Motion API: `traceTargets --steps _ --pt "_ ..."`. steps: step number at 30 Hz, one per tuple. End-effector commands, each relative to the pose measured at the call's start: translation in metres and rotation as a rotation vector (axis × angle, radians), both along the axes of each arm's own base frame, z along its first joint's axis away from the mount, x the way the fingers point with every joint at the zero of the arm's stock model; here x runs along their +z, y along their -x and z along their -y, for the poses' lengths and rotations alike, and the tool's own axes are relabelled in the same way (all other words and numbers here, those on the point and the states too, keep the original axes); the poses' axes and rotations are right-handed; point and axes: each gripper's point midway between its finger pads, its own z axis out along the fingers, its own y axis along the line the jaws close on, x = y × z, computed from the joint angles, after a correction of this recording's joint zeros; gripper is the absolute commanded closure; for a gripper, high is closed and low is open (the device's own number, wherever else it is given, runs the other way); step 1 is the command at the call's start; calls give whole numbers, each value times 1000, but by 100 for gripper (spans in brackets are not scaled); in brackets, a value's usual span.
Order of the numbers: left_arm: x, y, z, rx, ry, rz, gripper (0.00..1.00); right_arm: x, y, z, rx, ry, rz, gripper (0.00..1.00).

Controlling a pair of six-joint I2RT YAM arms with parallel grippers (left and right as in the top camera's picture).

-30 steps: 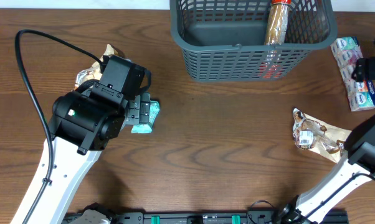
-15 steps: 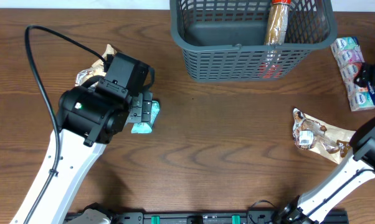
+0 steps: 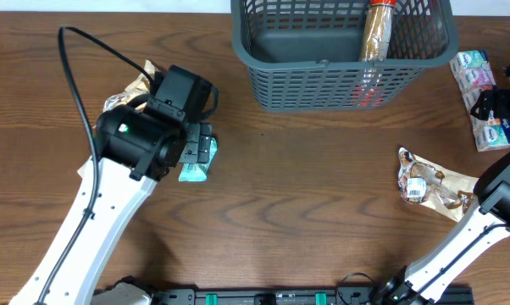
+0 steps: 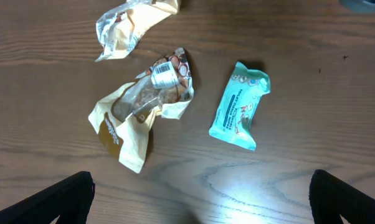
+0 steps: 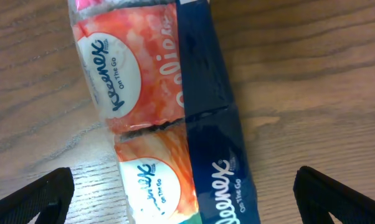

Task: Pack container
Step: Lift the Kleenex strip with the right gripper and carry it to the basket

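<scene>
Left claw [image 4: 200,205] hangs open, empty, above two crumpled wrappers [image 4: 137,118] and a teal packet [image 4: 240,106]. Basket [image 3: 323,85], far centre, holds just a brown packet [image 3: 378,30]. Right claw [image 5: 184,199] gapes over tissues [image 5: 162,112]. Packing looks barely begun.

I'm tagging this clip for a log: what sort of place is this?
Likely a robot lab workbench, not a home: white robot arm over a wood-grain table, slotted grey basket, Kleenex tissue pack beside it.
</scene>
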Motion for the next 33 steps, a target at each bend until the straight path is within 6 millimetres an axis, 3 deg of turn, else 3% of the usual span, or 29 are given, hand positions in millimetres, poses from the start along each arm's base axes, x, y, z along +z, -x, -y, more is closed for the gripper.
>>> traceTargets --steps 1,7,13,14,15,16,17,18,23,28,30,33 --pt "2 -2 -1 5 -6 1 1 -23 0 -6 14 -40 -32 1" --pt "2 -2 -1 5 -6 1 1 -46 6 -10 5 -77 -77 1" --pt "2 -2 -1 5 -6 1 1 -48 6 -10 -31 -85 -75 3" --pt "2 -2 -1 5 -6 1 1 -48 6 -10 -40 -85 -76 13" --pt "2 -2 -1 5 -6 2 1 -48 6 -10 -52 -89 -75 30" --pt "2 -2 -1 5 -6 1 1 -48 6 -9 -77 -92 -72 75" --pt "2 -2 -1 5 -6 2 1 -48 5 -9 -106 -96 -66 91" --pt "2 -2 -1 5 -6 1 1 -47 4 -9 -135 -103 -61 99" --pt "2 -2 -1 5 -6 2 1 -42 -1 -18 -191 -146 -46 99" --pt "2 -2 -1 5 -6 2 1 -9 -18 -32 -206 -181 1 99" --pt "2 -2 -1 5 -6 2 1 20 -30 -36 -204 -165 46 99" --pt "2 -2 -1 5 -6 1 1 85 -49 -42 -203 -125 159 99"
